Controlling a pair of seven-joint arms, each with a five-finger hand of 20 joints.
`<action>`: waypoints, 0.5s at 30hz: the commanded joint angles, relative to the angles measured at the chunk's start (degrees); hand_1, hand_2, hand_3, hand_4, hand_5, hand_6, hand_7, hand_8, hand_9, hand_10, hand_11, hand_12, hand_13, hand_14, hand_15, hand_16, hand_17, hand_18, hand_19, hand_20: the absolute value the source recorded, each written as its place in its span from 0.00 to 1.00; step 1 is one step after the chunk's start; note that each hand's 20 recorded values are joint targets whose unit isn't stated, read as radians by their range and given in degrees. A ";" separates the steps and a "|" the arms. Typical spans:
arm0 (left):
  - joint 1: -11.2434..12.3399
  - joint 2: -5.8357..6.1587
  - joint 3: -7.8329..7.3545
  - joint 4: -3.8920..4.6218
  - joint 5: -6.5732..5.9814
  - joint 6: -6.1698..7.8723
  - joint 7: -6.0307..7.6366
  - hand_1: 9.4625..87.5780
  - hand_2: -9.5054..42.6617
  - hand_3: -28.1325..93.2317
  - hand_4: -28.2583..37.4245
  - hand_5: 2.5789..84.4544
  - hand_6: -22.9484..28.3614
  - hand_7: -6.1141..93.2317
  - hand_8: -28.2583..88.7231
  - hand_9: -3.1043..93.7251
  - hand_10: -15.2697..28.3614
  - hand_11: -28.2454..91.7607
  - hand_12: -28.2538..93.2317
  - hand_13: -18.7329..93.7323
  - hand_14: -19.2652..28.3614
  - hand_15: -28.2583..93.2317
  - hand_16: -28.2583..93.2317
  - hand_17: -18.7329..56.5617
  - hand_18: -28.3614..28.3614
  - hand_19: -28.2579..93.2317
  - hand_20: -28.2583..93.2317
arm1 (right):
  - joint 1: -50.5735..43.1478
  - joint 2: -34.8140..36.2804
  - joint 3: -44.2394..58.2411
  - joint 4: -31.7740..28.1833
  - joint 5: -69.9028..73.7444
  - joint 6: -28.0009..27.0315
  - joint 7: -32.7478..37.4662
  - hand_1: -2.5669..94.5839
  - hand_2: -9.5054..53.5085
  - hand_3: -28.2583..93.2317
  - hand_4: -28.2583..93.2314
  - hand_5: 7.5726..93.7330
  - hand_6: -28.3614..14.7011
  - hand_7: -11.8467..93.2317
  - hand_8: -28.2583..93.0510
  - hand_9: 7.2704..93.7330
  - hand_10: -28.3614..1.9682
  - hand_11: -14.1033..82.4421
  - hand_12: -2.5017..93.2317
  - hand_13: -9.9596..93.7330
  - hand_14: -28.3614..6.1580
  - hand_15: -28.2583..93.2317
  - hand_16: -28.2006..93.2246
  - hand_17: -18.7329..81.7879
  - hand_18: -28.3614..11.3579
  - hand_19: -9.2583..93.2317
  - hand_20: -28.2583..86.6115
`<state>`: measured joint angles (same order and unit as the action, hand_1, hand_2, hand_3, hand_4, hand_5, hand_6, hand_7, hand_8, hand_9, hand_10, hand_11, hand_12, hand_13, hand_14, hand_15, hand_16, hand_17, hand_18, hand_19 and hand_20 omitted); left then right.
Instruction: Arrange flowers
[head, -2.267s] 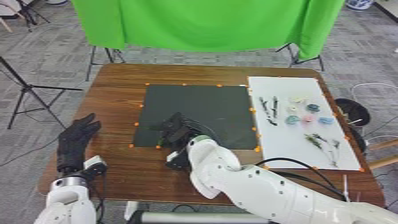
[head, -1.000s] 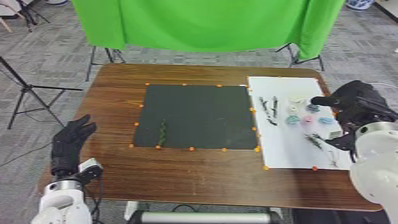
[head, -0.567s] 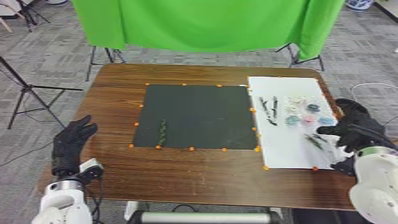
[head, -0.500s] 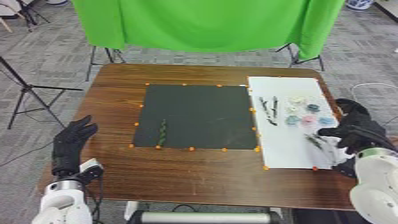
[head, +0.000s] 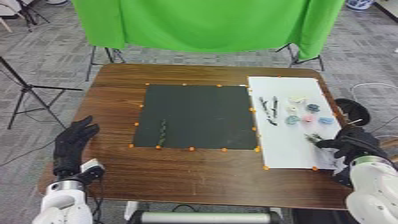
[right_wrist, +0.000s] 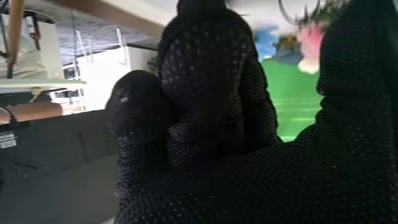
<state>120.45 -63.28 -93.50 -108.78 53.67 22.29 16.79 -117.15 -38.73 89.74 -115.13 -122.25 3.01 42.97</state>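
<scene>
- Leafy green stem (head: 163, 134): flat on black mat (head: 200, 107), lengthwise, near edge; right of left hand's fingers, well left of right hand's fingers.
- Leafy stems (head: 313, 138): on white sheet (head: 280, 155), right by the right hand's fingertips; contact, cannot tell.
- Dark twigs (head: 267, 111): on white sheet, farther up and left from the right hand's fingers, roughly side by side.
- Flower heads, same sheet, beyond the right hand's fingers: pink one (head: 308, 119), light blue ones (head: 293, 120) either side of it, grey-blue one (head: 313, 107) behind, cream ones (head: 297, 100) near that.
- Right hand (head: 357, 144): at the sheet's right edge, low. Fingers extended, mostly side by side, thumb apart from them. Nothing seen clamped in the gap, per right wrist view; pink and blue heads visible past that gap, between thumb and fingers.
- Left hand (head: 69, 152): by the table's left edge, left of mat. Fingers loosely extended, slightly apart, pointing away from robot, nothing in them.
- Orange markers (head: 191, 148): around mat edges, right of left hand's fingers; a few along white sheet too.
- Brown wooden table (head: 195, 175): under mat and sheet, between the two hands.
- Black bin (head: 354, 106): on floor, off table's right side, just beyond right hand's fingers.
- Green cloth (head: 213, 25): hanging past the far table edge, well beyond both hands' fingers.
</scene>
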 joint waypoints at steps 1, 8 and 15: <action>0.52 -0.38 0.44 -0.28 0.20 -0.47 -0.43 0.14 0.73 0.80 0.00 0.59 0.52 0.19 0.17 0.57 0.66 0.41 0.31 0.53 0.72 0.40 0.21 0.43 0.66 0.28 0.40 | 1.05 0.54 -1.66 1.76 -1.20 2.37 1.40 0.43 0.00 0.78 0.13 0.70 0.59 0.31 0.18 0.91 0.52 0.38 0.23 1.00 0.73 0.64 0.47 0.86 0.51 1.00 0.53; 0.73 -0.40 0.32 -0.42 0.07 -0.36 -0.51 0.14 0.73 0.80 0.00 0.59 0.52 0.19 0.17 0.57 0.67 0.41 0.31 0.53 0.72 0.41 0.21 0.43 0.66 0.28 0.40 | 1.27 0.61 -2.14 2.10 0.27 4.35 1.51 0.58 0.09 0.71 0.12 0.76 0.59 0.32 0.34 0.98 0.58 0.45 0.25 1.00 0.74 0.67 0.43 0.89 0.52 1.00 0.53; 0.88 -0.44 0.27 -0.44 -0.04 -0.42 -0.57 0.14 0.73 0.80 0.00 0.59 0.52 0.19 0.17 0.57 0.67 0.41 0.31 0.53 0.72 0.41 0.21 0.43 0.66 0.28 0.40 | 1.22 1.05 -0.43 -0.11 0.99 5.53 0.69 0.58 0.09 0.73 0.12 0.79 0.59 0.33 0.34 1.00 0.57 0.46 0.25 1.00 0.75 0.69 0.42 0.90 0.52 1.00 0.53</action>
<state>120.45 -63.34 -93.28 -108.88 53.65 22.29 16.73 -115.56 -38.53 87.66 -113.27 -121.52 7.31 43.96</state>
